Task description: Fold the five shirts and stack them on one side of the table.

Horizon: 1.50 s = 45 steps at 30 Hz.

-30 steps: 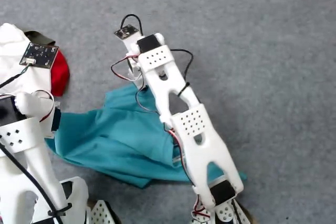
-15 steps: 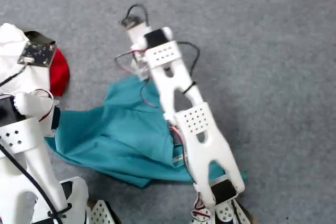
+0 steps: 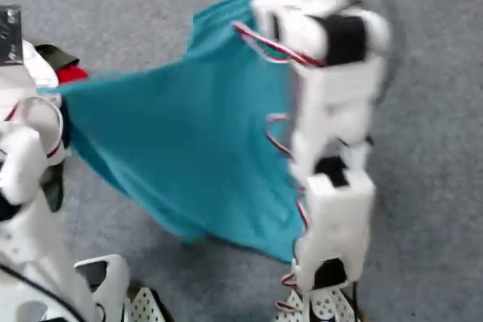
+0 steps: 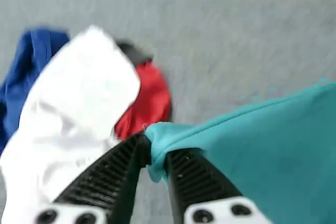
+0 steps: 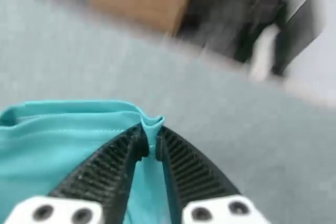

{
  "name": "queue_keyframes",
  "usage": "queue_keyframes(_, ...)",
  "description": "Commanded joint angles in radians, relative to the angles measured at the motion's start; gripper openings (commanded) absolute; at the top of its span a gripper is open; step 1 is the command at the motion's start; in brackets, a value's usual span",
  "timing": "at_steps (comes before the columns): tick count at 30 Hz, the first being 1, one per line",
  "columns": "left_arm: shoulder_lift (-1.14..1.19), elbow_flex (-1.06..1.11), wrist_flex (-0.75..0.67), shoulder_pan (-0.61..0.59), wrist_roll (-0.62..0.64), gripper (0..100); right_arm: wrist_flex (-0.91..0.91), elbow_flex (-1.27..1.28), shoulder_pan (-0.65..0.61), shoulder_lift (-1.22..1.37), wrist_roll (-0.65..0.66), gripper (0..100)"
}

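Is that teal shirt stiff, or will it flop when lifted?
Probably floppy: the teal shirt sags between the left gripper and right gripper, trailing toward the table. Likely light, since two small pinches at its edge hold it up. It could slip; little cloth is gripped.

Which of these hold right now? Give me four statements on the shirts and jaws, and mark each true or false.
1. The left jaws are shut on an edge of the teal shirt. True.
2. The right jaws hang open with nothing in them. False: they are shut on another edge of the teal shirt.
3. The teal shirt lies neatly folded. False: it is held up, spread out between the two arms.
4. A white shirt covers part of a red one, with a blue one beside it. True.
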Motion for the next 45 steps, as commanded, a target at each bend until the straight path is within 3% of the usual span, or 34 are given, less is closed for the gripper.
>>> queue_keyframes(1, -0.003, -0.202, -0.034, 0.120, 0.037, 3, -0.081, -0.033, 0.103, -0.263, -0.002, 1.3)
queue_keyframes(5, -0.002, -0.406, -0.025, 0.228, 0.037, 3, -0.229, -0.031, 0.232, -0.427, 0.000, 1.3)
queue_keyframes(8, -0.002, -0.510, -0.020, 0.245, 0.037, 3, -0.310, -0.031, 0.298, -0.519, 0.051, 1.3)
queue_keyframes(13, -0.003, -0.708, 0.135, 0.246, 0.037, 3, -0.338, -0.030, 0.315, -0.671, 0.123, 1.3)
queue_keyframes(16, -0.023, -0.722, 0.144, 0.242, 0.034, 3, -0.338, -0.030, 0.316, -0.743, 0.149, 1.3)
queue_keyframes(20, -0.103, -0.605, 0.144, 0.245, 0.034, 3, -0.339, 0.013, 0.318, -0.780, 0.158, 1.3)
queue_keyframes(26, -0.157, -0.159, 0.126, 0.252, 0.028, 3, -0.364, 0.317, 0.311, -0.779, 0.199, 1.3)
queue_keyframes(30, -0.115, 0.211, -0.147, 0.246, 0.028, 3, -0.486, 0.699, 0.233, -0.779, 0.244, 1.3)
queue_keyframes(34, -0.018, 0.539, -0.723, 0.165, 0.037, 3, -0.796, 1.133, 0.180, -0.728, 0.285, 1.3)
queue_keyframes(36, 0.080, 0.624, -1.039, 0.124, 0.037, 3, -0.990, 1.288, 0.176, -0.664, 0.287, 1.3)
queue_keyframes(38, 0.203, 0.621, -1.241, 0.088, 0.037, 3, -1.137, 1.357, 0.176, -0.575, 0.282, 1.3)
queue_keyframes(40, 0.321, 0.535, -1.270, 0.082, 0.037, 3, -1.221, 1.348, 0.175, -0.469, 0.281, 1.3)
queue_keyframes(45, 0.555, 0.260, -1.096, 0.128, 0.035, 3, -1.235, 1.133, 0.176, -0.240, 0.279, 1.3)
